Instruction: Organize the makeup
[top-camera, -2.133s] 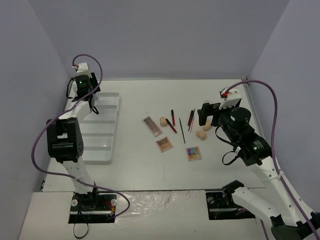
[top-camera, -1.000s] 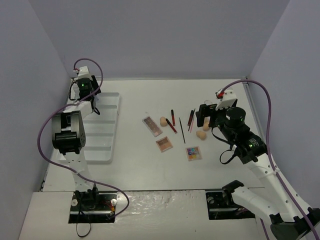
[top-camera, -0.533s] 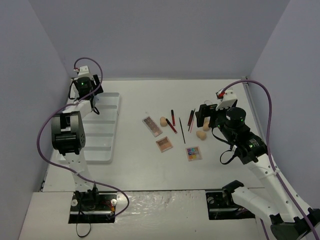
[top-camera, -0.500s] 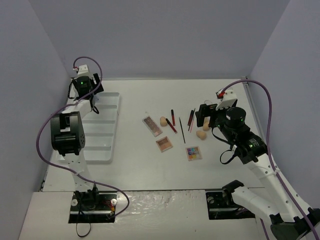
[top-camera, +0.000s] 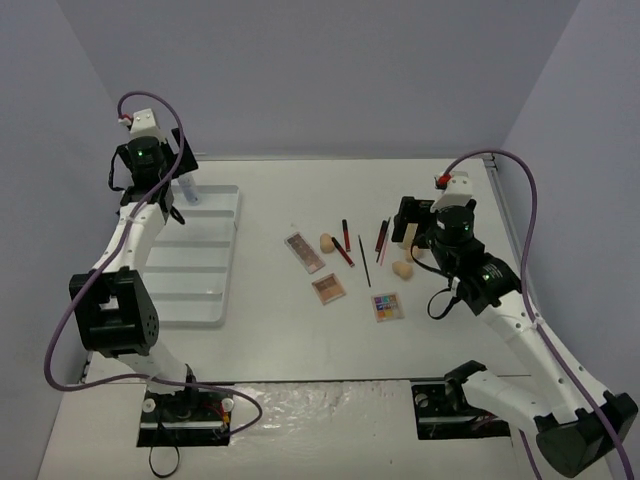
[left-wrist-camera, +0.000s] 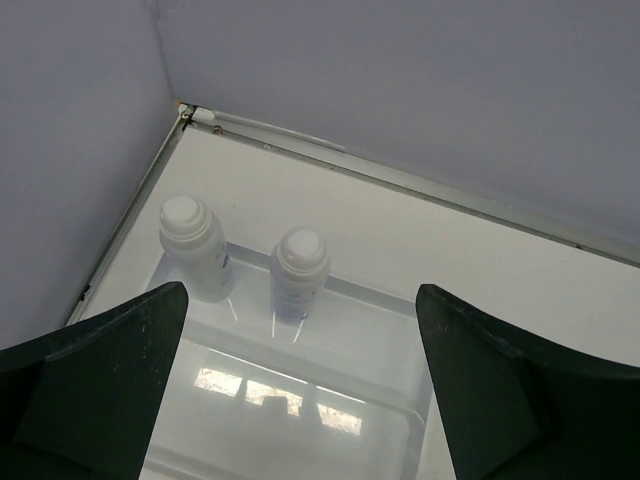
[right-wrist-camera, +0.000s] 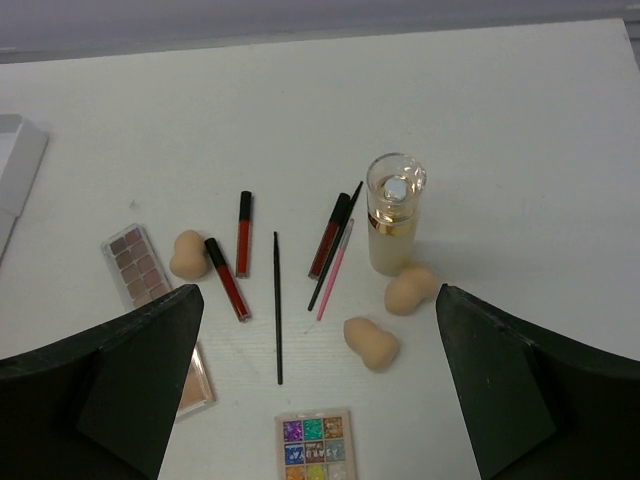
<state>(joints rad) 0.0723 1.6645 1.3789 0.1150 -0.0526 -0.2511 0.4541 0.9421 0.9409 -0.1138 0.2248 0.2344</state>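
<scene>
Two clear white-capped bottles (left-wrist-camera: 190, 240) (left-wrist-camera: 300, 265) stand upright in the far compartment of the white tray (top-camera: 205, 285). My left gripper (left-wrist-camera: 300, 335) hangs open above and just in front of them, holding nothing. The rest of the makeup lies mid-table. An amber bottle (right-wrist-camera: 393, 215) stands there with peach sponges (right-wrist-camera: 410, 290) (right-wrist-camera: 371, 342) (right-wrist-camera: 188, 254) nearby. Beside these lie red lip gloss tubes (right-wrist-camera: 243, 232) (right-wrist-camera: 224, 277), a black brush (right-wrist-camera: 277, 305), a pink brush (right-wrist-camera: 335, 270), a brown palette (right-wrist-camera: 140, 265) and a colourful palette (right-wrist-camera: 312, 445). Above them, my right gripper (right-wrist-camera: 318, 300) is open and empty.
A peach palette (top-camera: 328, 288) lies between the brown and colourful ones. The tray's nearer compartments (top-camera: 190, 275) hold nothing. Grey walls close the table at the left, back and right.
My left gripper has opened, letting go of a bottle in the tray, and lifted up and back. The right arm has shifted slightly nearer the amber bottle.
</scene>
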